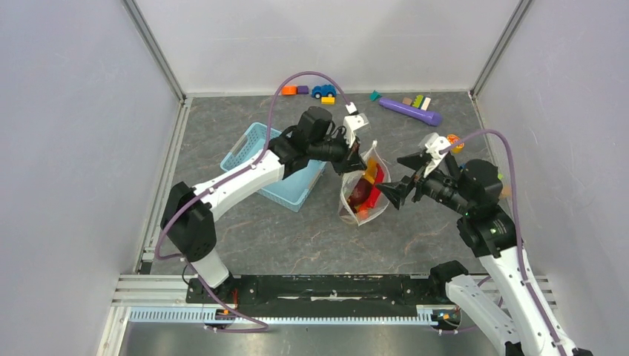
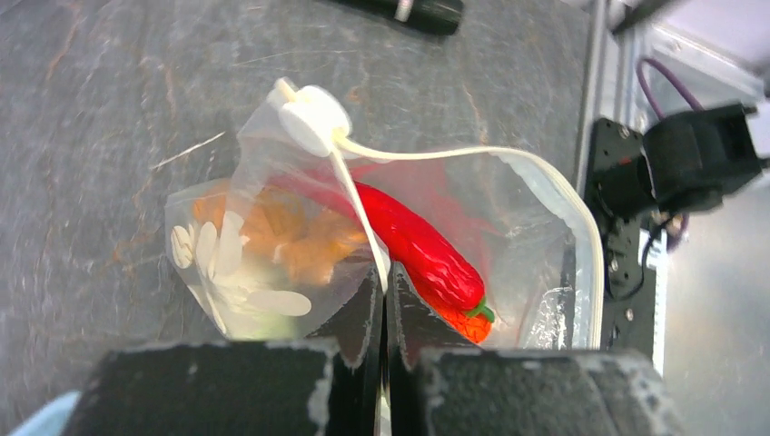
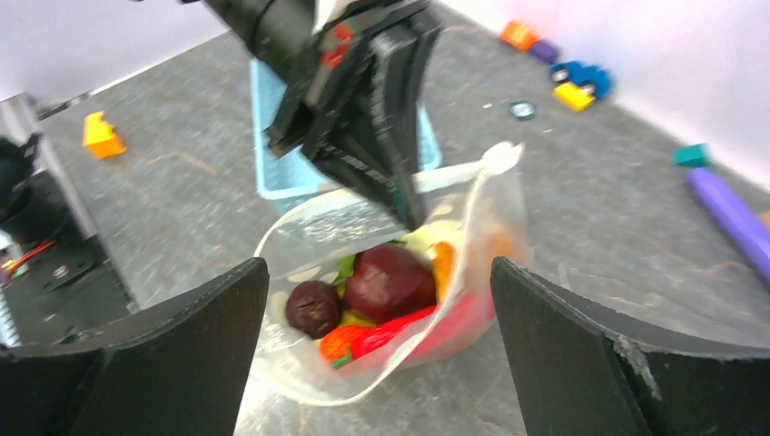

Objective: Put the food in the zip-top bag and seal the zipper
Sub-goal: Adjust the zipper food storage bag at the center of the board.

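Overhead, pinching the upper rim of the zip-top bag (image 1: 365, 213) with the left jaws pressed together, propping it up on the desk (image 1: 297, 237) just beside the light-blue basket (image 1: 248, 152), and carrying the food (image 1: 365, 187) low inside. Holding the right jaws spread wide close beside the bag, gripping nothing.

From the left wrist, clamping thin clear film between the shut jaws, looking into a gaping mouth with the zipper (image 2: 454, 150) curving round as a pale strip to the white slider (image 2: 313, 118) at the far corner, and seeing a red chili (image 2: 422, 254) through the film. Probably handling as light, soft and slippery, sagging wherever unsupported; judging the stiffer zipper strip the surest place to grip.

From the right wrist, framing the open mouth between widely parted jaws and catching a maroon piece (image 3: 386, 282) at the bottom. Likely needing a pinch on the small hard slider, with the rim pulled taut.
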### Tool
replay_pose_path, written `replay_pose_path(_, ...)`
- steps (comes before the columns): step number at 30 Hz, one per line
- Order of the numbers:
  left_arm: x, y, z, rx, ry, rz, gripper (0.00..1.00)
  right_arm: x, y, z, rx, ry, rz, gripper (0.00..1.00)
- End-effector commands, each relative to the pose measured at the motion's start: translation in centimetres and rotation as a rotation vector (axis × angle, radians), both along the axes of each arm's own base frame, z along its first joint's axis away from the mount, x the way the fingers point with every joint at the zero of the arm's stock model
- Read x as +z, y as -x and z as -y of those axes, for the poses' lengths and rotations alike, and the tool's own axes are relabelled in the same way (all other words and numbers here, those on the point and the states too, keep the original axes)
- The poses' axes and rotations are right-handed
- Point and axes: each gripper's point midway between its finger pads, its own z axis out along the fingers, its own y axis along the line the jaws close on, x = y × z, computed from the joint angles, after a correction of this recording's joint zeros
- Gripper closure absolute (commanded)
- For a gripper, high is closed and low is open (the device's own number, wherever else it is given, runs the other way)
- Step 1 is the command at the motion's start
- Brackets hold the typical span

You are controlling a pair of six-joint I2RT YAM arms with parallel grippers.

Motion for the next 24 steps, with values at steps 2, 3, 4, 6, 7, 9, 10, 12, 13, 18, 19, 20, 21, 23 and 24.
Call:
replay_pose_path(2,1.9,3.8,-0.1,-0.420,-0.022,0.202,0.98,3.9,-2.6,3.4,-0.258,-0.031,0.126,0.02)
replay_pose_path(3,1.7,4.3,-0.5,-0.468,-0.031,0.214,0.98,3.9,-3.0,3.9,-0.296,-0.034,0.118,0.02)
replay_pose_path(4,1.6,4.9,-1.0,-0.525,-0.040,0.232,0.98,3.9,-3.3,4.3,-0.334,-0.039,0.109,0.02)
replay_pose_path(6,1.2,5.7,-1.9,-0.601,-0.059,0.262,0.98,3.7,-4.3,5.7,-0.440,-0.049,0.079,0.02)
replay_pose_path(7,1.2,6.0,-2.2,-0.622,-0.068,0.269,0.98,3.7,-4.5,6.1,-0.465,-0.046,0.070,0.02)
replay_pose_path(9,1.3,6.5,-2.8,-0.673,-0.079,0.304,0.98,3.0,-4.7,6.2,-0.469,-0.017,0.063,0.02)
replay_pose_path(10,1.5,6.5,-2.8,-0.682,-0.080,0.316,0.98,2.7,-4.7,6.2,-0.462,-0.001,0.058,0.02)
replay_pose_path(12,1.9,6.3,-2.7,-0.683,-0.075,0.333,0.98,1.7,-4.2,5.3,-0.387,0.042,0.048,0.02)
replay_pose_path(13,2.0,6.2,-2.6,-0.685,-0.073,0.343,0.98,1.2,-3.8,4.7,-0.335,0.067,0.058,0.02)
replay_pose_path(18,1.9,6.4,-2.4,-0.732,-0.071,0.342,0.98,-1.1,-0.3,1.2,-0.011,0.120,0.107,0.03)
replay_pose_path(19,1.9,6.5,-2.5,-0.749,-0.070,0.347,0.98,-1.3,0.3,0.8,0.029,0.123,0.127,0.03)
replay_pose_path(20,2.0,6.6,-2.5,-0.760,-0.071,0.344,0.98,-1.3,0.8,0.5,0.064,0.118,0.146,0.03)
replay_pose_path(21,1.9,6.6,-2.5,-0.769,-0.073,0.343,0.98,-1.5,1.2,0.3,0.084,0.116,0.161,0.03)
replay_pose_path(23,1.8,6.8,-2.6,-0.787,-0.075,0.339,0.98,-1.4,1.7,0.0,0.114,0.105,0.188,0.03)
replay_pose_path(24,1.8,6.9,-2.7,-0.795,-0.076,0.338,0.98,-1.4,1.8,-0.1,0.125,0.107,0.193,0.03)
